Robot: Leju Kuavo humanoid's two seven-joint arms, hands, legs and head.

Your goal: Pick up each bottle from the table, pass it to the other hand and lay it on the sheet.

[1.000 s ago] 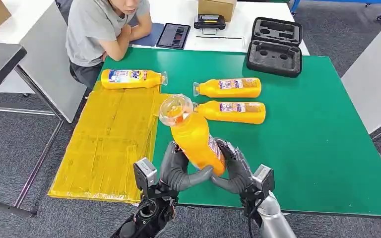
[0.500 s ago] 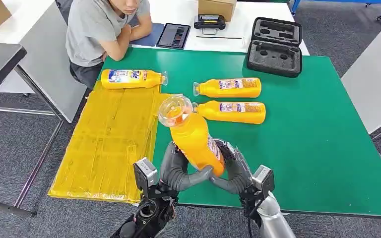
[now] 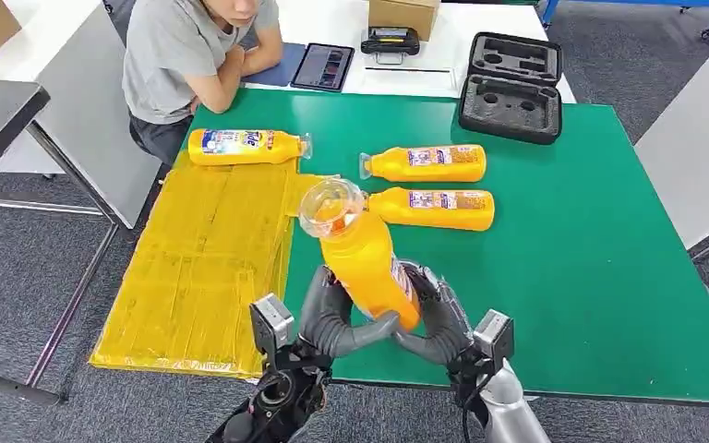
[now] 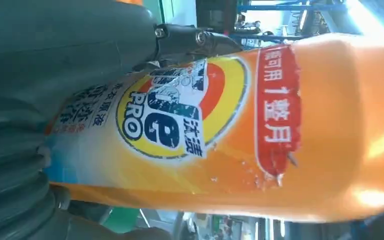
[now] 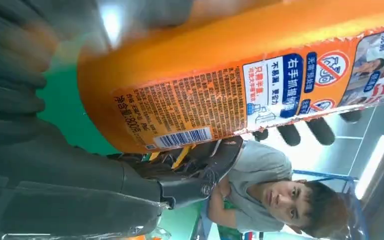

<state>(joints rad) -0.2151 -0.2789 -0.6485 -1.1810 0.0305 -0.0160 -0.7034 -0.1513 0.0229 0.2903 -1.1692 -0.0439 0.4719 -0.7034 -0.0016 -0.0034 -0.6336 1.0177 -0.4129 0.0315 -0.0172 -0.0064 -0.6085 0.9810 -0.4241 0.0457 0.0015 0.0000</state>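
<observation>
Head view: both my robot hands grasp the orange bottle [image 3: 362, 263] above the bench [image 3: 591, 277] edge, left robot hand [image 3: 332, 318] and right robot hand [image 3: 434, 318] cupping its base together, likely mid-handover so it reaches the yellow sheet [image 3: 203, 268].

head: high, looking down at table [image 3: 609, 277] | wrists: close on shared bottle [image 3: 365, 263]
</observation>
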